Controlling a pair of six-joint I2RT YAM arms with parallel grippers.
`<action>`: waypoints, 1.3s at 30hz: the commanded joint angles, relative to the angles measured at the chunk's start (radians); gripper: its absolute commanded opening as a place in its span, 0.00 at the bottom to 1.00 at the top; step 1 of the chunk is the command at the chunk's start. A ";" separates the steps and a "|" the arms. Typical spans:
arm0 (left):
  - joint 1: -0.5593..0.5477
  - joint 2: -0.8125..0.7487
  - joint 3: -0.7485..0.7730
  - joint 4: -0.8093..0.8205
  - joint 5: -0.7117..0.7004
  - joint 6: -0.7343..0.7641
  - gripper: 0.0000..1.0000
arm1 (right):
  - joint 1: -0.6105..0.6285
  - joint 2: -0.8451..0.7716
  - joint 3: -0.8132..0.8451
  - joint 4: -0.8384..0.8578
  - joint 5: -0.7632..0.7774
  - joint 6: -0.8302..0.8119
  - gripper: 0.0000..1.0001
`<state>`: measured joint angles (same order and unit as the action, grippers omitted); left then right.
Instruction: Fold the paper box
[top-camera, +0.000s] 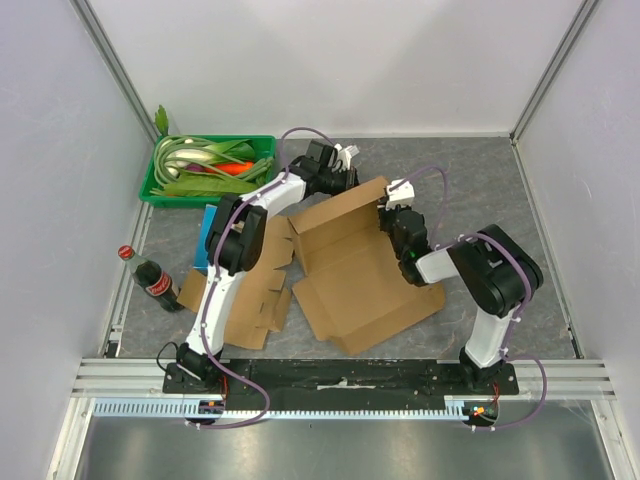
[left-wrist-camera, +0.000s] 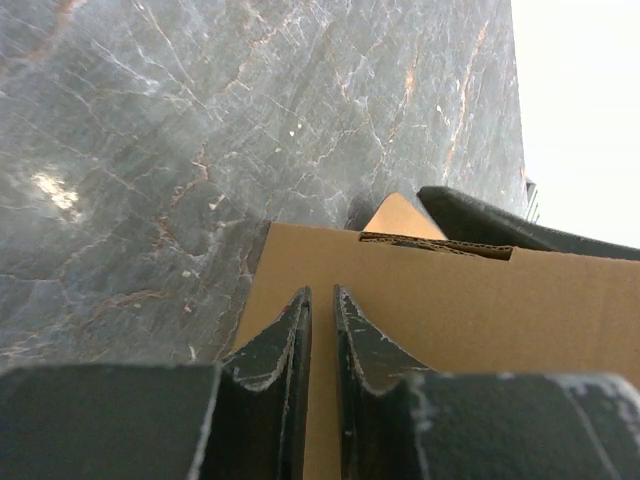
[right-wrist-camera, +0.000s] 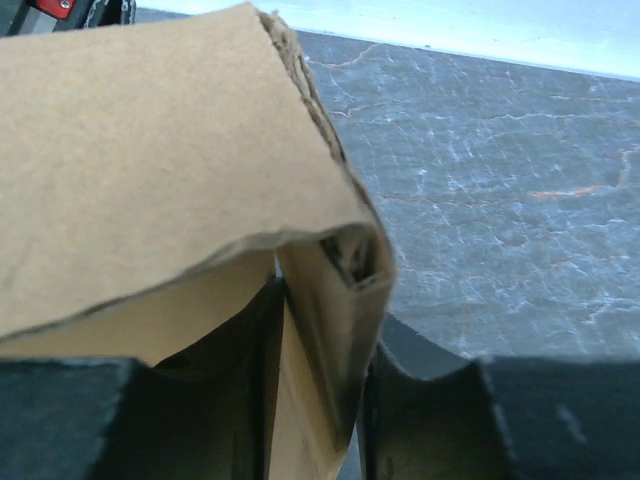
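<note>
Cardboard box (top-camera: 360, 280) edge between open fingers of sharply bent right arm (top-camera: 495, 275).

Overhead view. Tabletop (top-camera: 490, 190): dark grey stone-look sheet with pale and rust-coloured veining; the left wrist view catches a dull glare patch on it. Plain matte white walls (top-camera: 330, 60) close it in at 9, 12 and 3 o'clock. Aluminium posts (top-camera: 111, 55) slant up from the far corners, 11 and 1 o'clock. Slotted aluminium rail (top-camera: 110, 378) along the 6 o'clock edge, brushed grey metal surface (top-camera: 330, 450) beyond it. Light even and diffuse, shadows soft.
</note>
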<state>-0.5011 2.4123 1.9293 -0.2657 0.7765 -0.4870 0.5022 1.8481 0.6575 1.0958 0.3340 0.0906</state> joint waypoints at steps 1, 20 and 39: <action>-0.053 -0.032 0.003 -0.040 0.069 -0.044 0.20 | 0.006 -0.105 -0.051 -0.013 -0.021 -0.022 0.46; -0.031 -0.028 0.017 -0.058 0.030 -0.030 0.20 | -0.139 -0.409 -0.200 -0.245 -0.340 0.018 0.71; -0.059 -0.030 -0.013 0.011 0.098 -0.081 0.20 | -0.126 -0.283 -0.148 -0.125 -0.297 0.064 0.53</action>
<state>-0.5503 2.4123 1.9160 -0.2882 0.8314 -0.5331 0.3676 1.6020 0.4934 0.8909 0.0231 0.1425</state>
